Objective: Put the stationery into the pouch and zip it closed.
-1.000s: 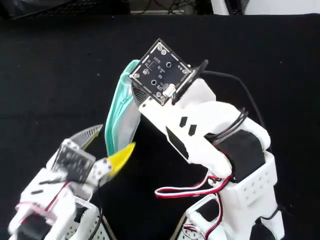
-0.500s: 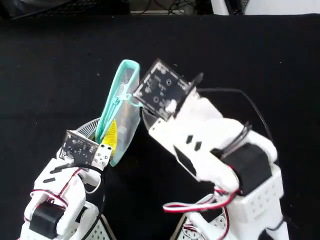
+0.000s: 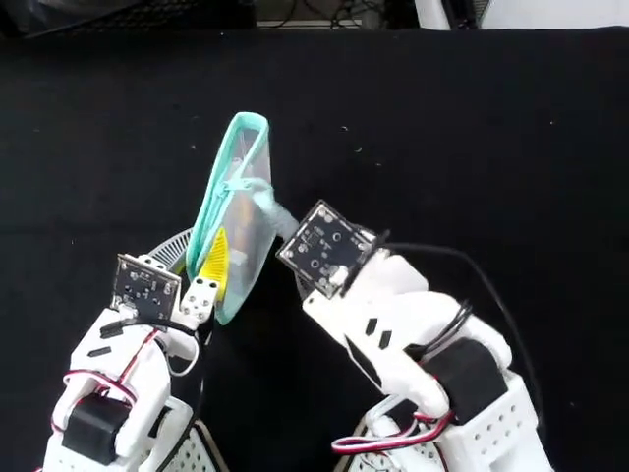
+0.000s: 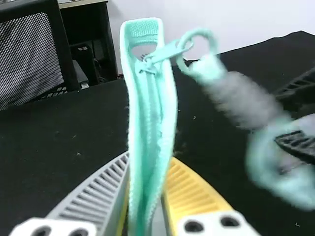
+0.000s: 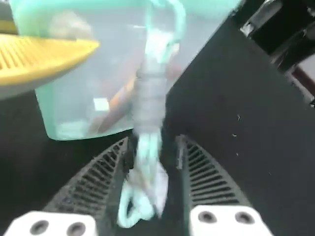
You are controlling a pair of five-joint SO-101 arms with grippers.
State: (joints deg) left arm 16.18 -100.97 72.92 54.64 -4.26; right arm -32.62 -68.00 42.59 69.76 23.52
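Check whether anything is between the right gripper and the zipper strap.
Nothing visible does. The strap runs from the pouch straight into the right gripper, while the left gripper clamps the pouch.

L hand (image 4: pixel 147 163) clamps teal pouch (image 4: pixel 147 98) upright by zip edge; zip strap (image 4: pixel 236 98) blurred.

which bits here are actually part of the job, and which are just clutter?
Job: pouch; zipper strap; stationery inside; left pincer clamping pouch; right pincer open around zipper strap.
Clutter: table; mesh panel behind it.
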